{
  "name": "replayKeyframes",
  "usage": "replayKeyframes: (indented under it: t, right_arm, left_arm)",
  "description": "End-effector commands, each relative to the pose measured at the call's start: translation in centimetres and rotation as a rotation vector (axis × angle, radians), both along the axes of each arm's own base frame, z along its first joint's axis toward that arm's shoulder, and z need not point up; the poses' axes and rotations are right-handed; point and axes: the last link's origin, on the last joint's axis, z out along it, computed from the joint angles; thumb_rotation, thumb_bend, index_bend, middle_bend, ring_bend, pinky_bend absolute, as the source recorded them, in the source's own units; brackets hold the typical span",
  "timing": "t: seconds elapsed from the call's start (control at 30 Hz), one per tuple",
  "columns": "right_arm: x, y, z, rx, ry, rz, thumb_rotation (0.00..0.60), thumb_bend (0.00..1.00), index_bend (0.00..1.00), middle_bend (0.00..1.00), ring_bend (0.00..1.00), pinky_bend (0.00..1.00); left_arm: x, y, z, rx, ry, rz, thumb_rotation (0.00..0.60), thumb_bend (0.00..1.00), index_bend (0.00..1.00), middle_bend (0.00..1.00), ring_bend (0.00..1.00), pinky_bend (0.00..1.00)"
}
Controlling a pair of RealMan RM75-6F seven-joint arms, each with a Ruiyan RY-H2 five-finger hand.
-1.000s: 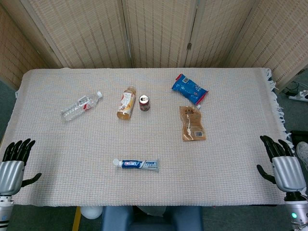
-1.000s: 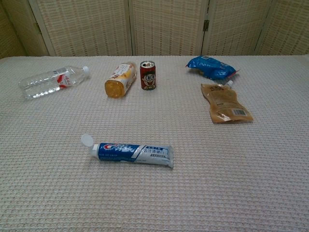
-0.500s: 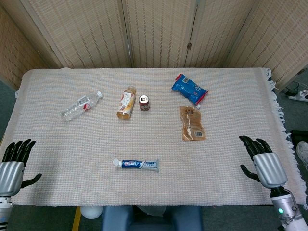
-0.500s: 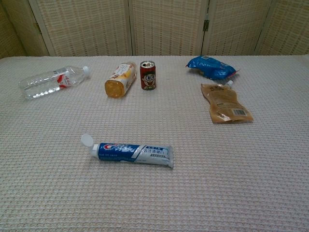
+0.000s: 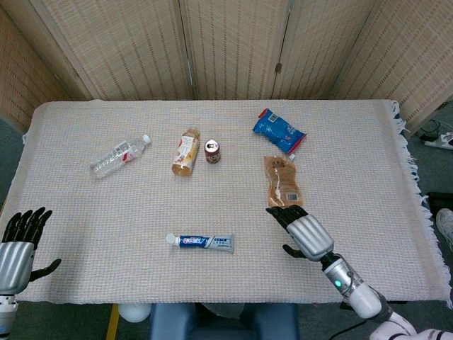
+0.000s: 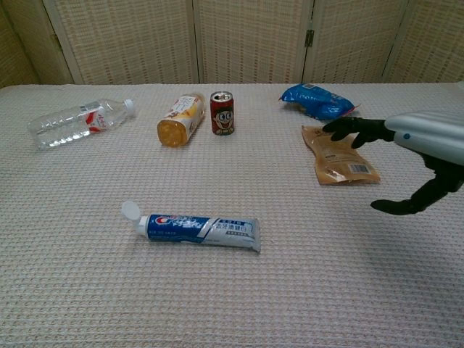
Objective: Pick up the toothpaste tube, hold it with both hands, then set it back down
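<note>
The toothpaste tube lies flat near the table's front edge, blue and white, with its white cap pointing left. My right hand hovers over the table to the tube's right, fingers spread and holding nothing, well apart from the tube. My left hand hovers over the front left corner of the table, fingers spread and empty; the chest view does not show it.
Farther back lie a clear water bottle, a yellow bottle on its side, an upright red can, a blue snack bag and a brown pouch just beyond my right hand. A woven cloth covers the table.
My right hand has swept leftward from the table's right edge to just right of the tube, and it now shows in the chest view. The left hand and the tube have not moved.
</note>
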Motion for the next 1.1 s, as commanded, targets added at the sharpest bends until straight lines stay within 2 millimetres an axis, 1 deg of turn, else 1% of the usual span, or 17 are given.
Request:
replayKeyframes:
  t: [0.03, 0.17, 0.27, 0.37, 0.43, 0.5, 0.57, 0.87, 0.97, 1.1]
  right_arm:
    - [2.4, -1.3, -2.8, 0.043, 0.001, 0.038, 0.600, 0.35, 0.07, 0.15, 0.18, 0.16]
    - [4.7, -1.7, -5.7, 0.066, 0.009, 0.080, 0.600, 0.35, 0.07, 0.15, 0.17, 0.16]
    - [6.0, -2.2, -7.9, 0.080, 0.017, 0.088, 0.600, 0.34, 0.07, 0.15, 0.17, 0.16]
    - [7.3, -2.3, -9.6, 0.087, 0.019, 0.103, 0.600, 0.29, 0.07, 0.15, 0.17, 0.16]
    - [7.9, -2.3, -10.4, 0.085, 0.018, 0.111, 0.600, 0.29, 0.07, 0.15, 0.17, 0.16]
    - [8.5, -2.5, -11.3, 0.086, 0.018, 0.113, 0.600, 0.27, 0.07, 0.15, 0.17, 0.16]
    - [9.0, -2.7, -12.1, 0.088, 0.021, 0.114, 0.600, 0.24, 0.08, 0.15, 0.17, 0.16]
    - [11.2, -3.2, -15.2, 0.083, 0.045, 0.140, 0.600, 0.24, 0.11, 0.16, 0.17, 0.16]
    - [11.6, -3.8, -15.7, 0.078, 0.049, 0.133, 0.600, 0.24, 0.12, 0.17, 0.18, 0.16]
    - [12.1, -5.3, -16.0, 0.064, 0.052, 0.109, 0.600, 0.24, 0.14, 0.18, 0.18, 0.16]
  left_arm:
    - [0.1, -0.1, 0.1, 0.000, 0.000, 0.000, 0.600, 0.19, 0.05, 0.09, 0.06, 0.00]
    - [0.3, -0.1, 0.1, -0.005, 0.004, -0.006, 0.600, 0.19, 0.05, 0.09, 0.07, 0.00]
    - [0.6, 0.0, 0.0, -0.011, 0.005, -0.014, 0.600, 0.19, 0.05, 0.09, 0.07, 0.00]
    - [0.7, 0.0, -0.1, -0.016, 0.009, -0.019, 0.600, 0.19, 0.05, 0.09, 0.07, 0.00]
    - [0.7, 0.0, -0.1, -0.019, 0.006, -0.017, 0.600, 0.19, 0.05, 0.09, 0.07, 0.00]
    - [0.7, 0.0, 0.0, -0.021, 0.003, -0.014, 0.600, 0.19, 0.05, 0.08, 0.07, 0.00]
    - [0.6, 0.0, -0.1, -0.025, 0.004, -0.012, 0.600, 0.19, 0.05, 0.09, 0.07, 0.00]
    - [0.6, 0.1, -0.2, -0.045, -0.015, -0.009, 0.600, 0.19, 0.05, 0.09, 0.07, 0.00]
    - [0.5, 0.2, -0.3, -0.052, -0.020, -0.003, 0.600, 0.19, 0.05, 0.09, 0.07, 0.00]
    - [0.3, 0.3, -0.4, -0.059, -0.019, 0.005, 0.600, 0.19, 0.05, 0.08, 0.07, 0.00]
